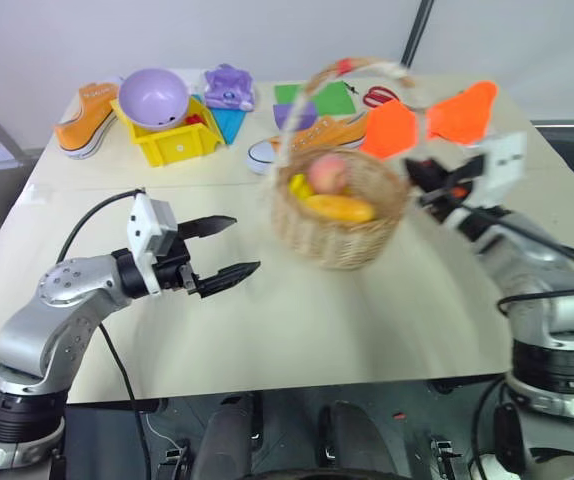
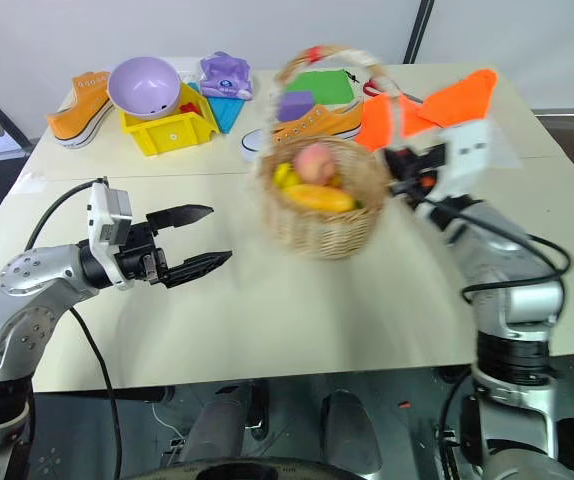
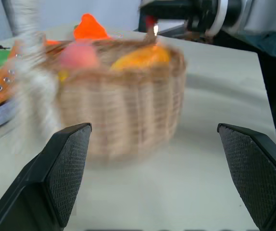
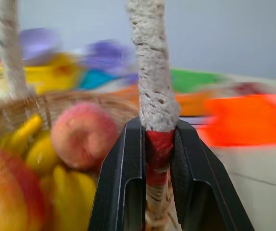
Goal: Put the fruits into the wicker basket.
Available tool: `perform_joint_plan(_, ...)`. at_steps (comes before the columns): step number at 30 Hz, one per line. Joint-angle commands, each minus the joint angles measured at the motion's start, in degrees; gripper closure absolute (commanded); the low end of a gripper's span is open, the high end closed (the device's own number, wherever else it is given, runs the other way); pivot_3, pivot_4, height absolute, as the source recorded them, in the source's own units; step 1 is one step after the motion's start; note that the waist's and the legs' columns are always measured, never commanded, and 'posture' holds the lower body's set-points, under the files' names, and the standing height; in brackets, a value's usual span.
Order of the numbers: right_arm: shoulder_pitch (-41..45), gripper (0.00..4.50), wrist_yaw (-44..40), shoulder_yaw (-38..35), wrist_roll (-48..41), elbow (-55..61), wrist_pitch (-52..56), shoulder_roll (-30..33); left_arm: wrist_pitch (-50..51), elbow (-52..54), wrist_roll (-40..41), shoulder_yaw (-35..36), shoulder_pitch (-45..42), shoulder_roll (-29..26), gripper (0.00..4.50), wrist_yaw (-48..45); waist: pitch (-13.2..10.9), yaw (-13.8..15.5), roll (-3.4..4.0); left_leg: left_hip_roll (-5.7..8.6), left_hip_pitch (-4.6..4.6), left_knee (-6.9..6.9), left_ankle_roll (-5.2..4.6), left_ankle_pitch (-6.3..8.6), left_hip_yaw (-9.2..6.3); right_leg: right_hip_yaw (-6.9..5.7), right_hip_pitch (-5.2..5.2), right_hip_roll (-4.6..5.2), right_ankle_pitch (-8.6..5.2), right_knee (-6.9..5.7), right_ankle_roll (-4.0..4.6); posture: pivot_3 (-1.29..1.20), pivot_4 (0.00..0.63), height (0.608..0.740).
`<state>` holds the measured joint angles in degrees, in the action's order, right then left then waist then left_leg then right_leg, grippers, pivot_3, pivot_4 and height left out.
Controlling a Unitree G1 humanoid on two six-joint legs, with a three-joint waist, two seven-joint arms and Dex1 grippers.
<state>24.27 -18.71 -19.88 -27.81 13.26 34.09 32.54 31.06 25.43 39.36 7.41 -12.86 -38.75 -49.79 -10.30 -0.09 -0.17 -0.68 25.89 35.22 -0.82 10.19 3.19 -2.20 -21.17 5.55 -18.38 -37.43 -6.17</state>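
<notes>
Your right gripper point(image 4: 150, 159) pinches the red base of the light, stiff basket's point(image 1: 339, 215) thin, tippable handle near the desk's middle, fruits point(image 1: 329, 190) inside, while your left gripper point(image 1: 217, 250) gapes empty.

The left gripper point(image 1: 226, 247) is held level above the table, its two black fingers spread wide with nothing between them. The right gripper point(image 4: 158, 144) is extended forward, its fingers clamped on the red-wrapped base of the basket handle point(image 4: 153, 91).
</notes>
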Motion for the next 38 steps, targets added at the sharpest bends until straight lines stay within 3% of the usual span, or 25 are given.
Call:
perform_joint_plan(1,-1.38,3.94,3.68,-9.99,3.99,-3.96,-4.86,4.65,-0.86,0.25,-0.2,-1.1,-1.69,0.39,0.0,-0.63,0.0,0.33,0.0,0.0,0.0,0.0,0.0,0.0,0.01,0.01,-0.01,-0.01,0.0,0.0,0.0,0.0,0.15,0.74)
perform_joint_plan(8,-1.77,3.94,6.02,-14.51,8.58,-17.67,-11.85,7.99,-1.74,-2.16,-1.43,-4.34,-4.72,1.97,0.0,-2.1,0.01,-0.54,0.02,-0.06,-0.23,-0.04,-0.01,-0.01,0.22,0.15,0.05,-0.2,0.0,-0.06,0.0,0.0,0.15,0.74)
perform_joint_plan(11,-1.92,2.91,5.3,-15.14,8.12,-19.92,-13.76,7.92,-1.86,-2.49,-1.83,-4.63,-5.21,2.35,0.0,-2.31,0.0,-0.87,0.03,-0.12,-0.39,-0.1,-0.02,-0.01,0.38,0.34,0.08,-0.26,0.0,-0.08,-0.01,0.0,0.15,0.74)
perform_joint_plan(15,-5.92,0.94,5.41,-16.78,7.91,-15.68,-13.69,7.67,-1.87,-3.0,-2.65,-3.75,-4.67,2.26,0.0,-1.79,0.01,-0.63,0.04,-0.21,-0.43,-0.1,-0.01,-0.01,0.4,0.38,0.08,-0.35,0.0,-0.12,-0.01,0.0,0.15,0.74)
perform_joint_plan(22,-24.29,0.94,-2.69,-22.48,0.22,-2.15,-14.61,1.79,-4.23,-7.11,-7.22,-1.42,-0.99,3.57,0.0,4.05,0.03,0.39,0.05,-0.2,-0.47,-0.09,-0.04,0.02,0.37,0.42,0.23,-0.21,-0.01,0.0,-0.02,0.0,0.15,0.74)
perform_joint_plan(27,-35.06,0.94,-14.03,-15.87,-5.06,9.21,-14.2,0.45,-7.86,-14.1,-11.25,2.16,3.78,4.93,0.0,8.82,0.06,-0.63,0.15,-0.23,-0.54,-0.12,-0.05,0.05,0.39,0.45,0.24,-0.12,-0.01,-0.01,0.0,0.0,0.15,0.74)
perform_joint_plan(31,-34.18,0.94,-17.03,-6.08,-3.53,13.23,-13.02,1.57,-12.8,-19.31,-13.29,7.0,7.84,6.04,0.0,11.79,0.08,-1.1,0.11,-0.32,-0.57,-0.13,-0.02,0.07,0.36,0.47,0.18,-0.16,0.02,-0.01,0.09,0.0,0.15,0.74)
perform_joint_plan(38,-24.37,0.94,-15.77,7.06,4.07,4.58,-15.61,-0.96,-16.89,-20.29,-14.73,11.07,15.67,6.95,0.0,13.58,0.15,-0.46,0.0,-0.26,-0.45,-0.2,0.15,0.17,0.35,0.48,-0.14,0.03,-0.07,0.24,0.38,0.0,0.15,0.74)
